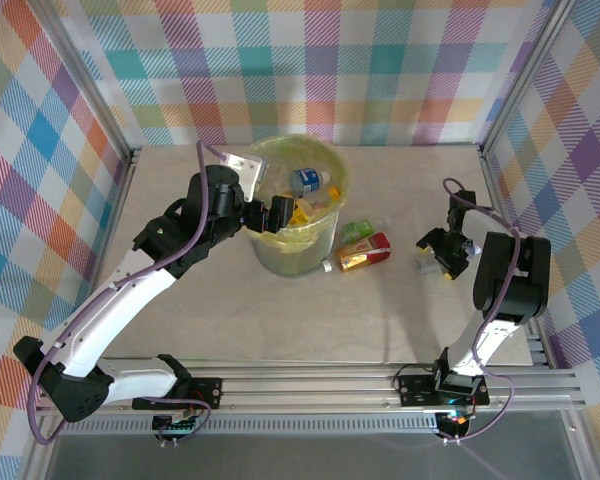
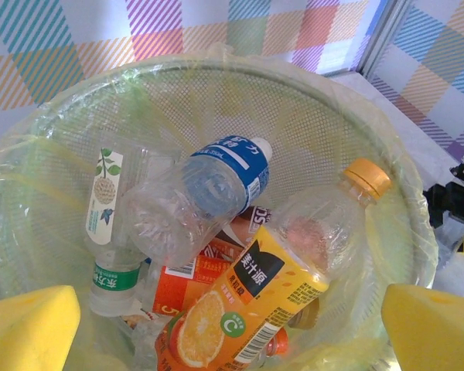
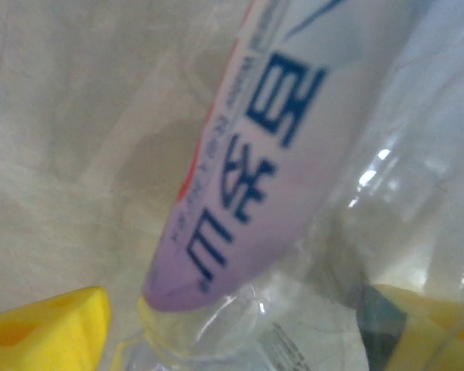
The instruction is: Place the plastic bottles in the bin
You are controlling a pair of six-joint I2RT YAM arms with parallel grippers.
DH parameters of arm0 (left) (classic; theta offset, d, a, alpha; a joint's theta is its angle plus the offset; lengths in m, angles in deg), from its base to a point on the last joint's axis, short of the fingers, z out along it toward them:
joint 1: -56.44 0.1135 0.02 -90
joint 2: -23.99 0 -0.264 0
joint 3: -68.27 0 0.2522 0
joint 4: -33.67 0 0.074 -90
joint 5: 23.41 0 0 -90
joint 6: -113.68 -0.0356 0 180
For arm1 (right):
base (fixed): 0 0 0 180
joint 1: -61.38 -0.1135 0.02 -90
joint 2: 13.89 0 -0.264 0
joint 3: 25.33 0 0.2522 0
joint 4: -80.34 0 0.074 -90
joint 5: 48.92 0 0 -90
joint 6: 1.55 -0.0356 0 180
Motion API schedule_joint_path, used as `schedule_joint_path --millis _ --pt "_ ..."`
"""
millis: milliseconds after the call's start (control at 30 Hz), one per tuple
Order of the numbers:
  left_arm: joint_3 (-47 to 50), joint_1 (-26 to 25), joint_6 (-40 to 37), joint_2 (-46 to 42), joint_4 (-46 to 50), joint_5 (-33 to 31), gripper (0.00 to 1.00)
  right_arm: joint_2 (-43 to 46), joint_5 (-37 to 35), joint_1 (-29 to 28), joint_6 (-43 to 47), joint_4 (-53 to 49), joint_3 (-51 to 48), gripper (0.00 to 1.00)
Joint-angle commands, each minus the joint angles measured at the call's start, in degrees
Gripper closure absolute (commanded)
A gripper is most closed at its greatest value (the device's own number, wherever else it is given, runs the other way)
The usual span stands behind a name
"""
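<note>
L claw [image 1: 280, 212] hangs over the bin [image 1: 332, 170] at its near-left rim, pads spread wide, nothing btwn them. Inside the bin: blue-label btl [image 2: 220, 182] on top, orange-juice btl [image 2: 247, 309] w/ orange cap beside it, green-label btl [image 2: 112, 274] by the bin's left wall. Just right of the bin, on the surface [image 1: 280, 320], a red-label btl [image 1: 365, 253] and a green btl [image 1: 356, 232] lie side by side. Well right of the bin, R claw [image 1: 446, 250] is down at a clear btl [image 3: 294, 154] w/ white label, blue print. The btl sits btwn the yellow pads; can't tell if they grip it.
</note>
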Motion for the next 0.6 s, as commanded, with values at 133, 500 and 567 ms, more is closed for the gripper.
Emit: schedule_joint_path --millis 133,500,567 --pt "1.13 -0.34 2.53 -1.99 -1.86 -3.12 0.0 1.94 -0.67 -3.42 0.86 -1.36 -3.36 0.35" --pt "1.83 -0.29 9.0 -2.68 -1.08 -11.04 0.0 11.24 -1.18 -5.98 3.12 0.02 -6.52 0.51" --pt "1.92 -0.12 9.8 -2.83 -1.33 -11.29 0.0 14.66 -0.92 -6.31 3.76 0.05 -7.12 0.53"
